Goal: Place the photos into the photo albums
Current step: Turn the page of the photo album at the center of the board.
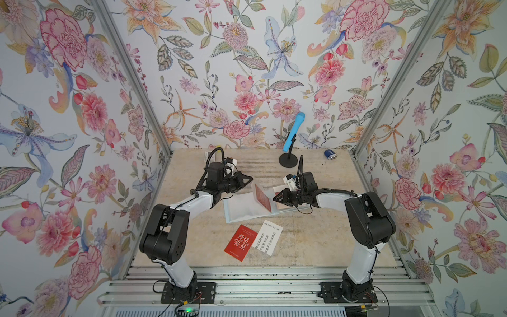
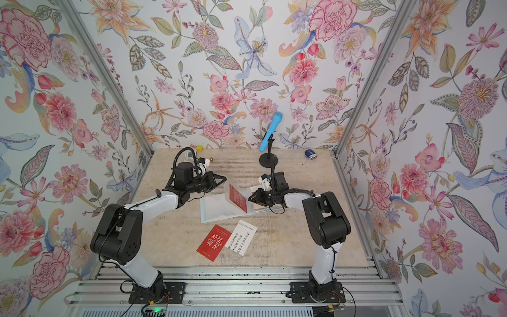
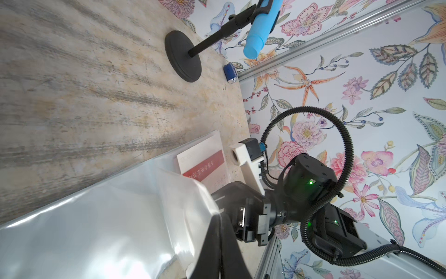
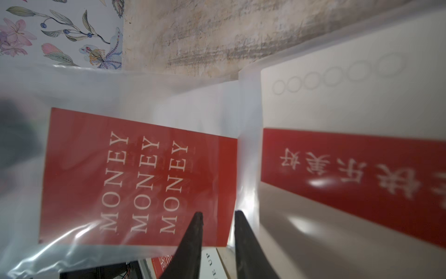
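The album sleeve is seen as clear, glossy plastic. The red card at lower centre is matt paper. The tabletop is rough and mottled. The rails along the bottom are ribbed metal.

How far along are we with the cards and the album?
Done: a red MONEY card and a red-banded white card sit in clear sleeves of the album. In hand: the left end effector pinches a clear page up; the right end effector, jaws apart, is at the MONEY card's edge. Left: a red card and a white card lie loose on the table.
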